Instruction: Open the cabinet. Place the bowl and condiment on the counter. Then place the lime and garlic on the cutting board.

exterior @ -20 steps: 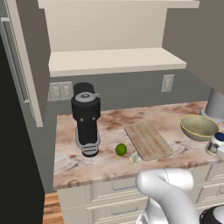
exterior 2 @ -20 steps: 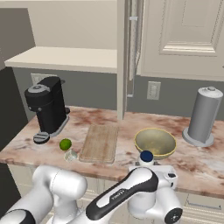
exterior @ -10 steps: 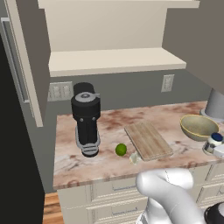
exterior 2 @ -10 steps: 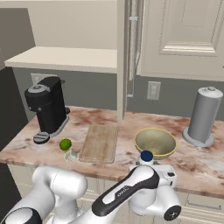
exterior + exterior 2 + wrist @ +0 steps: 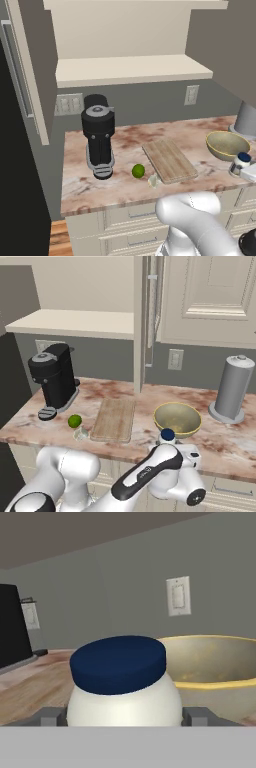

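Observation:
The condiment jar [image 5: 122, 682], white with a dark blue lid, stands low over the counter [image 5: 190, 131] just in front of the olive-yellow bowl [image 5: 215, 662]. My gripper [image 5: 125, 717] is shut on it, one fingertip against each side. From the base the jar [image 5: 241, 162] [image 5: 167, 435] is near the front edge, by the bowl [image 5: 227, 144] [image 5: 177, 418]. The lime [image 5: 138, 171] [image 5: 74, 420] and garlic [image 5: 153, 180] [image 5: 81, 432] lie on the marble beside the cutting board [image 5: 168, 160] [image 5: 114, 419]. The cabinet's left door [image 5: 30, 75] is swung open on a bare shelf [image 5: 130, 70]; the right door [image 5: 215, 301] is open too.
A black coffee machine [image 5: 98, 135] [image 5: 54, 381] stands at the counter's left end. A grey cylinder [image 5: 231, 388] stands at the back right. The open right door's edge [image 5: 145, 321] hangs above the board. Cream drawers [image 5: 130, 215] run below the counter.
The jar and the hand holding it have shifted very slightly; everything else on the counter is where it was.

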You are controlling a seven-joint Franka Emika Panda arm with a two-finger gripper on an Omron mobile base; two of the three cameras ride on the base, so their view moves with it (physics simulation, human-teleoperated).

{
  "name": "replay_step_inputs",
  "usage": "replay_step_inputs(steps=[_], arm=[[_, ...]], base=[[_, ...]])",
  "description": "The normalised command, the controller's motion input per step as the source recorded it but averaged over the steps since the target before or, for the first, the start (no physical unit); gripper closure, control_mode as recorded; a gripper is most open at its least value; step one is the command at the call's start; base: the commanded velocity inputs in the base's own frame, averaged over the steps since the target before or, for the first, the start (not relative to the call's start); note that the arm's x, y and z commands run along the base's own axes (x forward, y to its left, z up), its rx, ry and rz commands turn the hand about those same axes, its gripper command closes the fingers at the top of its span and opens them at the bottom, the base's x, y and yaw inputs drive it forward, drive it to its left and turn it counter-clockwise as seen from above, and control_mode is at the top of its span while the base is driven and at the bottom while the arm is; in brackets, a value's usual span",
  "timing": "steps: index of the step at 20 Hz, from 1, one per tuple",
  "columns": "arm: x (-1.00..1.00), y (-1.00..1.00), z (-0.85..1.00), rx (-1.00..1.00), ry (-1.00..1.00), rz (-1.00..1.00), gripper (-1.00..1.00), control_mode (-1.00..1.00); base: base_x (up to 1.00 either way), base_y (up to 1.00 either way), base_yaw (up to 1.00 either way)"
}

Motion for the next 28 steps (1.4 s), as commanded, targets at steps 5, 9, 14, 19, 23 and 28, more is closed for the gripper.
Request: replay_step_inputs(steps=[5, 9, 14, 19, 23, 28], arm=[[0.13, -0.01, -0.14, 0.0, 0.0, 0.0, 1.0, -1.0], [0.14, -0.02, -0.13, 0.0, 0.0, 0.0, 1.0, -1.0], [0.13, -0.02, -0.14, 0.0, 0.0, 0.0, 1.0, -1.0], [0.14, -0.02, -0.14, 0.0, 0.0, 0.0, 1.0, -1.0], [0.13, -0.02, -0.15, 0.0, 0.0, 0.0, 1.0, -1.0], [0.01, 0.0, -0.12, 0.0, 0.0, 0.0, -1.0, -1.0]], base=[[0.0, 0.0, 0.0], [0.0, 0.0, 0.0], [0.0, 0.0, 0.0], [0.0, 0.0, 0.0], [0.0, 0.0, 0.0], [0.0, 0.0, 0.0]])
